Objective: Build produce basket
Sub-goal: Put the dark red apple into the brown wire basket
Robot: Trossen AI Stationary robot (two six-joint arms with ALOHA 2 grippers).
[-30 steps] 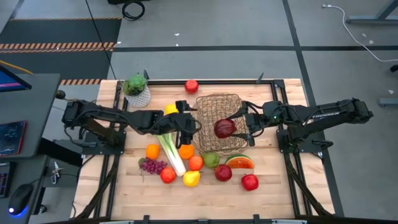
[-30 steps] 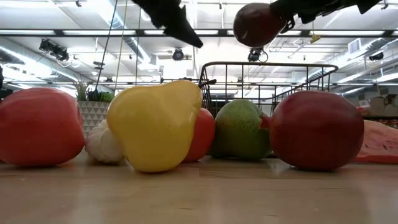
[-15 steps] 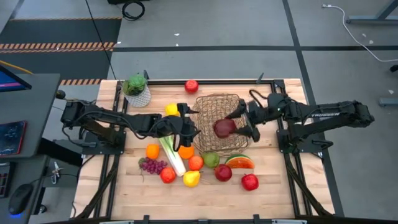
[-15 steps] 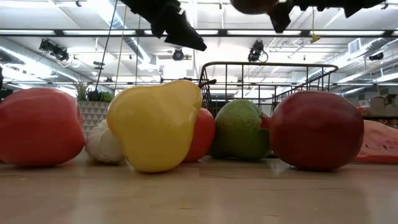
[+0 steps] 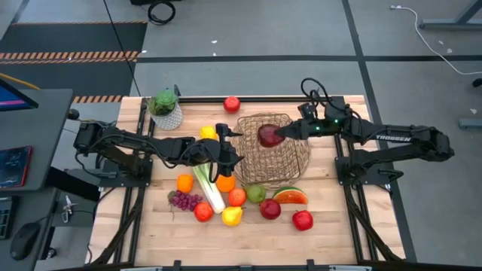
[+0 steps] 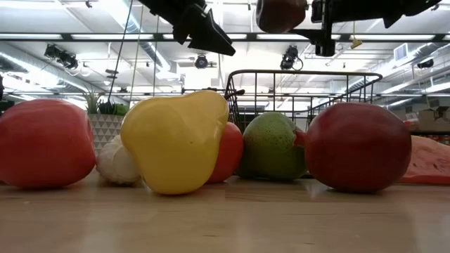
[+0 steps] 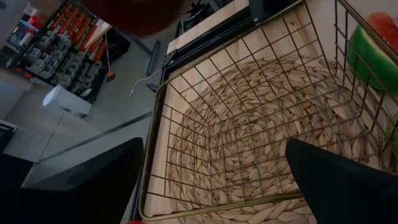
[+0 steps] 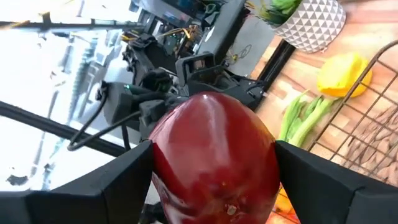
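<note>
The tan wire basket (image 5: 280,162) sits mid-table on its woven base. My right gripper (image 5: 277,135) is shut on a dark red apple (image 5: 269,135), which hangs over the basket's far part and shows high in the low view (image 6: 280,14). My left gripper (image 5: 230,155) is open and touches nothing. It hovers at the basket's left rim, and its wrist view looks into the basket (image 7: 249,137). The other produce lies on the table left of and in front of the basket: leek (image 5: 207,184), oranges (image 5: 184,183), grapes (image 5: 184,200), green pear (image 5: 256,193), watermelon slice (image 5: 290,196). My right gripper pinches the dark red apple between its two fingers (image 8: 124,180), one on each opposite side of the apple (image 8: 171,155). The fingers come roughly level from the table's right side. The apple is lifted clear, above the basket's rim.
A white-potted plant (image 5: 166,110) stands at the far left. A red apple (image 5: 231,104) lies beyond the basket and a yellow pepper (image 5: 207,132) to its left. Two more red apples (image 5: 303,220) and a yellow fruit (image 5: 232,216) lie near the front.
My right gripper, still shut on the apple, has risen and carried it toward the table's far edge, from over the basket's middle to over its far part. The arm has swung round with it. My left gripper has stayed by the basket's left rim.
</note>
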